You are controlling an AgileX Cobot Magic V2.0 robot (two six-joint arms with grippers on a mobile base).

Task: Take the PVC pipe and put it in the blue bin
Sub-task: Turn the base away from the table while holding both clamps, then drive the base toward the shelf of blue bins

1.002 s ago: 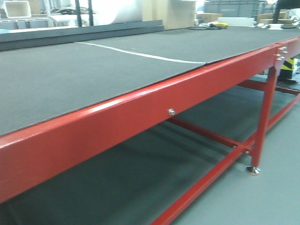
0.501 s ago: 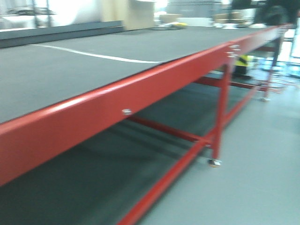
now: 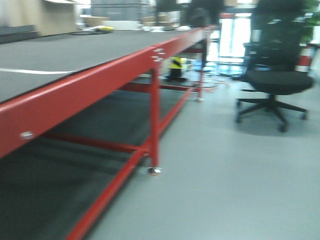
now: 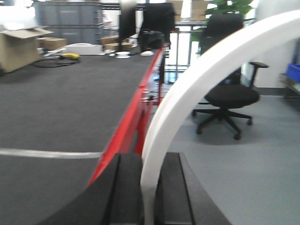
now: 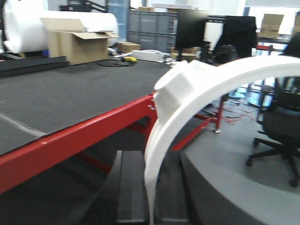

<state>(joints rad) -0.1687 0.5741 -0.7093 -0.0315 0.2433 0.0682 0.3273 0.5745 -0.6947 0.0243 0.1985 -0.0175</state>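
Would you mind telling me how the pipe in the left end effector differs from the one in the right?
The left pipe is a smooth curve; the right pipe carries a wider collar on its bend. The left pipe exits the view climbing; the right pipe levels off. Both are white curves, gripped by the left end effector and right end effector.

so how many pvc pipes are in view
2: a plain curved pipe clamped in the left gripper, a collared pipe in the right gripper. Others may be hidden.
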